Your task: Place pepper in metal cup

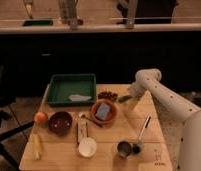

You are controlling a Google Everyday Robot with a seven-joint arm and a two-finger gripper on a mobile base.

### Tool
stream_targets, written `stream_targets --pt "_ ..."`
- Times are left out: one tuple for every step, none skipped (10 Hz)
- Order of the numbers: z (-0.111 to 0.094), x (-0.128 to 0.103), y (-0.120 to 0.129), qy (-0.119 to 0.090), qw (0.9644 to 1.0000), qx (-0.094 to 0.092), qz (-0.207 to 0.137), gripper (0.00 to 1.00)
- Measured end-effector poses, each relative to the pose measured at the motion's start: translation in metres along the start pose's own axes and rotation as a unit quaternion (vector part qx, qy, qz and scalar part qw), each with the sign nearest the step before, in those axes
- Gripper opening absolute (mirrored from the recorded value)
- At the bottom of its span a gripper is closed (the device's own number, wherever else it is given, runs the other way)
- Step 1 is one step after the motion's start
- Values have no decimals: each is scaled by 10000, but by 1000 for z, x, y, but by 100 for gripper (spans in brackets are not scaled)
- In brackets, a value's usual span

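The pepper (124,99), small, green and slender, lies on the wooden table right of the orange bowl. My gripper (129,97) reaches in from the right on the white arm and hovers right at the pepper with its jaws open; I cannot tell whether it touches. The metal cup (124,148) stands shiny and upright near the table's front edge, well in front of the gripper and apart from it.
A long spoon (143,131) lies beside the metal cup. An orange bowl (96,117) holds a blue object. Also on the table: a white cup (87,147), dark bowl (60,123), green tray (71,89), orange fruit (40,117), corn cob (37,146), red items (108,94).
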Motion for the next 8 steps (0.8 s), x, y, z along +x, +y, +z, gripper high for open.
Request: stream_targets --pt "3 1 -1 -6 10000 -60 7 80" --pt "6 2 -2 -8 9999 -113 14 80" --pt "9 6 -2 -19 9998 -179 37 80" --pt "11 7 -3 -28 9998 -218 39 80" --pt "15 5 -4 -46 9996 -275 21 80" --pt "18 2 -5 -57 9994 -339 -13 80" --pt "21 1 -5 -77 9993 -373 -32 80" --pt "22 3 -4 -72 9991 -418 -37 80"
